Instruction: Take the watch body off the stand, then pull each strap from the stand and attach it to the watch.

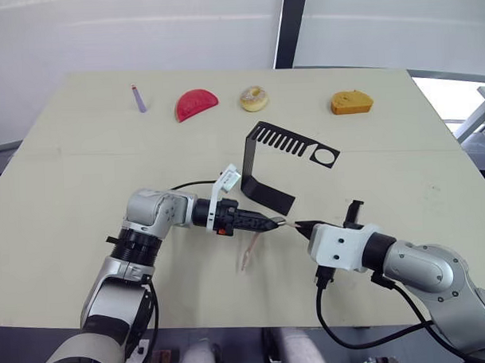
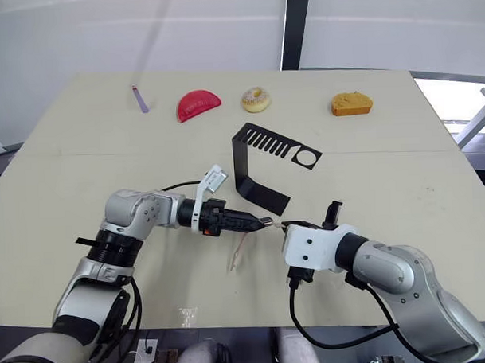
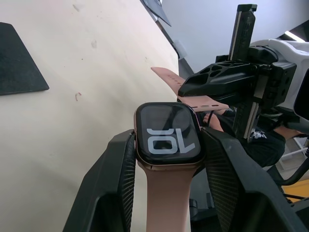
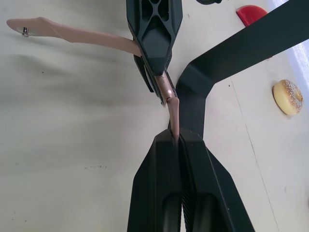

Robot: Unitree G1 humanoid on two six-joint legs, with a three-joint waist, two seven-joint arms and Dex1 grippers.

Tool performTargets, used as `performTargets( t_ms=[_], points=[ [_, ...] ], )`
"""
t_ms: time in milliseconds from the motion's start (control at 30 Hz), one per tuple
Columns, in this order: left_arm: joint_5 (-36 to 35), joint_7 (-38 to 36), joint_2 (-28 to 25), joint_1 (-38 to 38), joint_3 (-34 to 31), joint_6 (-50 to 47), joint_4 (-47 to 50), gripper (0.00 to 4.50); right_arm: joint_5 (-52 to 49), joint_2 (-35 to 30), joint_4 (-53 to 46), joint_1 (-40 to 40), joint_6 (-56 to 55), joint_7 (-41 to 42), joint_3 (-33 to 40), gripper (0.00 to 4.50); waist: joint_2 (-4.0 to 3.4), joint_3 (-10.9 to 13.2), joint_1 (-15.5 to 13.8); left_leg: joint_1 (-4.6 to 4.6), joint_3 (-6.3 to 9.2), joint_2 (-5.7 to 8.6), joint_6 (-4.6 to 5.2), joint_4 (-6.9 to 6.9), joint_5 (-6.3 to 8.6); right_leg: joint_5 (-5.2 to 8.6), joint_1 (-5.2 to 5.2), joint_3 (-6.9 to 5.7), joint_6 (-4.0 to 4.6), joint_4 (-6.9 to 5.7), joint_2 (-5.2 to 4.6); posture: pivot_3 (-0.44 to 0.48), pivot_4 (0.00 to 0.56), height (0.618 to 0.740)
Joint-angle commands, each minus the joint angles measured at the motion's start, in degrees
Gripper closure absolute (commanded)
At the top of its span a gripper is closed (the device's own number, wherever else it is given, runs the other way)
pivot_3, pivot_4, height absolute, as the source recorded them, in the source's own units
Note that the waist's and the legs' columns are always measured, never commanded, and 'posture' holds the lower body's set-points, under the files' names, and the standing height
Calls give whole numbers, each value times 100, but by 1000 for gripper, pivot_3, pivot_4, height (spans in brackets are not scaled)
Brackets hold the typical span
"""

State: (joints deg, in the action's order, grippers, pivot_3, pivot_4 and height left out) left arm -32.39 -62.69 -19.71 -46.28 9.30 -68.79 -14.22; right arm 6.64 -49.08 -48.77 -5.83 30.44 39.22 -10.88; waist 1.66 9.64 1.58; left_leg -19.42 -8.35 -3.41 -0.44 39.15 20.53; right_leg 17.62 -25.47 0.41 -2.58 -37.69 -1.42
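Along the far edge of the table, from the left, a purple stick, a red half-round piece, a doughnut and an orange cake slice are lying in a row. The left gripper is reaching in from the left over the near middle of the tabletop, its fingers closing on the sides of the watch (screen facing the wrist camera, white digits showing). One pink strap is already hanging from the watch, drooping toward the table beneath the left gripper. The stand is sitting just beyond the two grippers, near the centre of the table, with its base flat and its slotted top arm pointing toward the right edge. The right gripper is coming in from the right, its fingers pinching the second strap between them, and that strap's free end is meeting the watch's edge at the left gripper's tips. The two grippers are sitting tip to tip, nearly touching.
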Motion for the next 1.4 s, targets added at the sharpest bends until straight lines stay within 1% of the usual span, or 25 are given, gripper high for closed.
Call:
performTargets(
  t_ms=[33,467,1400],
  points=[
    [-259,-12,131,-88,-73,-36,241,2914,-47,57,-163,-69,-51,114,-11,4500,0,0,-1,0,0,0,0,0,0,0,0,0,0,0,0,0,150,737],
    [-318,-27,115,-32,0,-95,449,2914,47,114,24,-242,-28,126,-33,4500,0,0,2,1,0,0,0,0,0,0,0,1,0,-1,0,0,150,737],
    [-435,96,209,-39,-72,-217,608,2914,77,137,103,-415,67,164,-145,4500,0,0,2,1,0,0,0,0,0,0,0,1,0,-2,-1,0,150,737]
  ],
)
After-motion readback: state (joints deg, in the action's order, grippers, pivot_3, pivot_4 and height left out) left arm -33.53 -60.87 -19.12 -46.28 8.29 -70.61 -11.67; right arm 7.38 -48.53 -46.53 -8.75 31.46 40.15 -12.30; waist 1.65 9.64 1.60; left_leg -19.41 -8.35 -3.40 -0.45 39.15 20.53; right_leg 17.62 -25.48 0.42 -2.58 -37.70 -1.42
